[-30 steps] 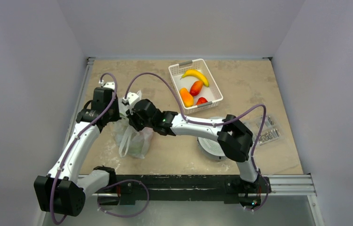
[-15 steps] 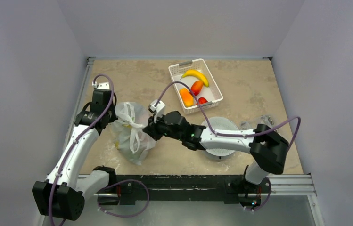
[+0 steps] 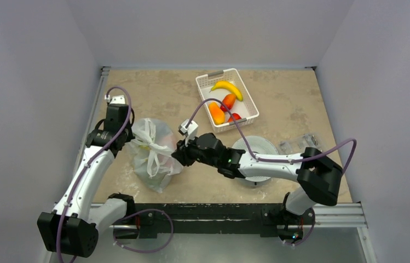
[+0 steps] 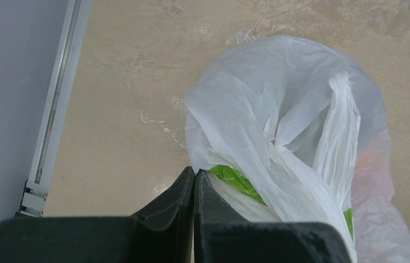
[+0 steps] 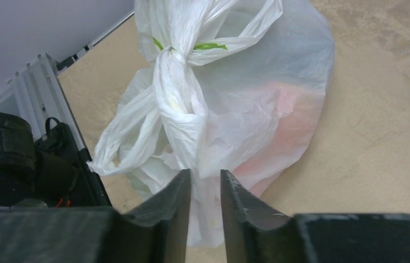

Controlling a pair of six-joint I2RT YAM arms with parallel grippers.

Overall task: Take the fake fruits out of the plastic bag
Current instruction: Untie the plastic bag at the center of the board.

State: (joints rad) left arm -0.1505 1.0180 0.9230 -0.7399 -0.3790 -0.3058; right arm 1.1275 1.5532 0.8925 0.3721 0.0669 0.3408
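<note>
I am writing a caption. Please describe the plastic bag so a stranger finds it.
Look at the left half of the beige table, towards the front. The plastic bag lies there: thin, white, crinkled, its handles knotted. The white basket farther back is stiff and latticed instead.

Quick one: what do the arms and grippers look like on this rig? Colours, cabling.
The left arm and right arm have white links and bulky black joints. A purple cable loops loosely along each. Left gripper and right gripper: matte black fingers tapering to narrow tips. Small pale markings visible on the left wrist joint.
</note>
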